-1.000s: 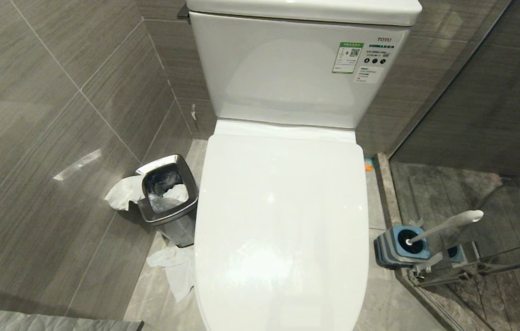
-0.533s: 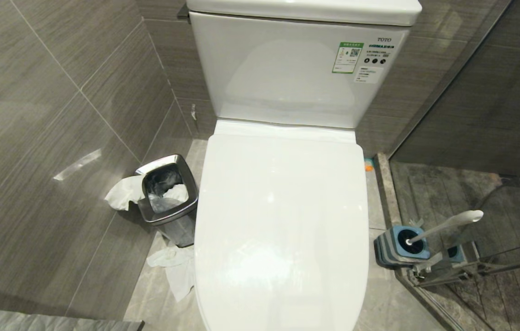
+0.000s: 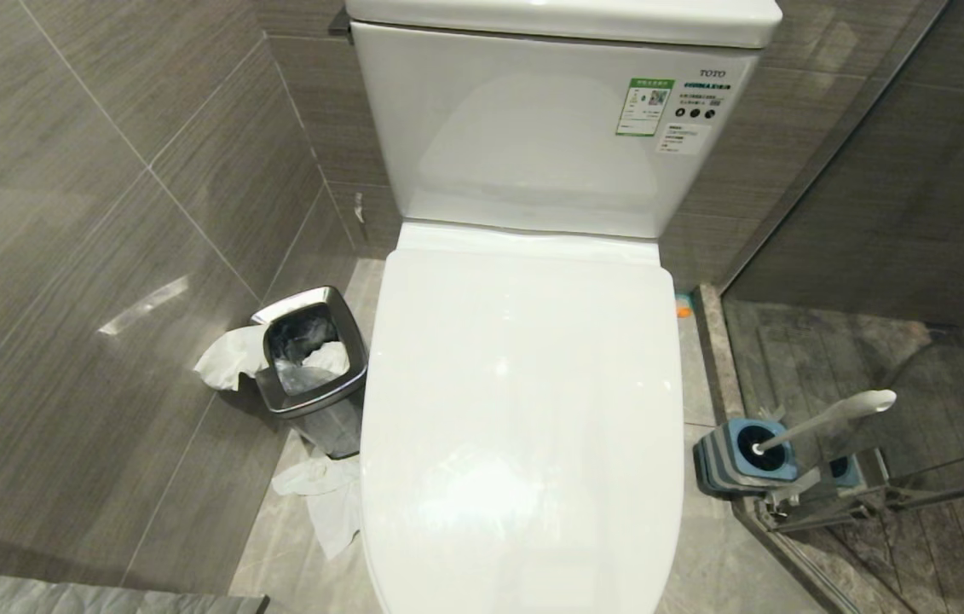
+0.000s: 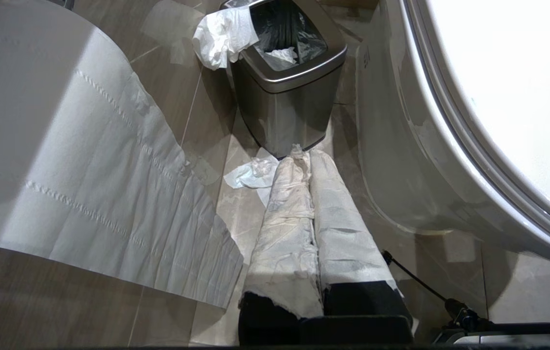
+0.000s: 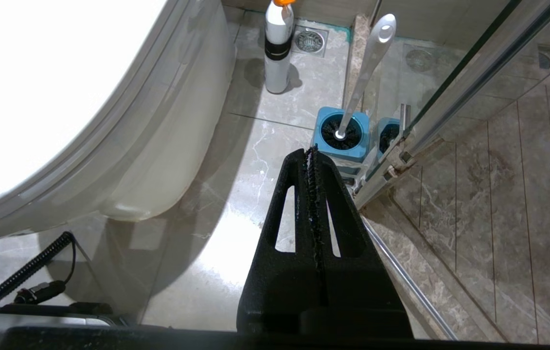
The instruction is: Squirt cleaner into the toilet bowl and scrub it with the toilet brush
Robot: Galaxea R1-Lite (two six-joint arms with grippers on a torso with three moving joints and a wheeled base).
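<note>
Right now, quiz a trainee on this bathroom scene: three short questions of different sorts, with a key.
1. True or false: the toilet lid is raised.
2. Where does the toilet brush stand? A) in its blue holder B) in the bin C) on the tank
3. Fill in: the right end effector is ____.

Key: 1 false; 2 A; 3 shut.
</note>
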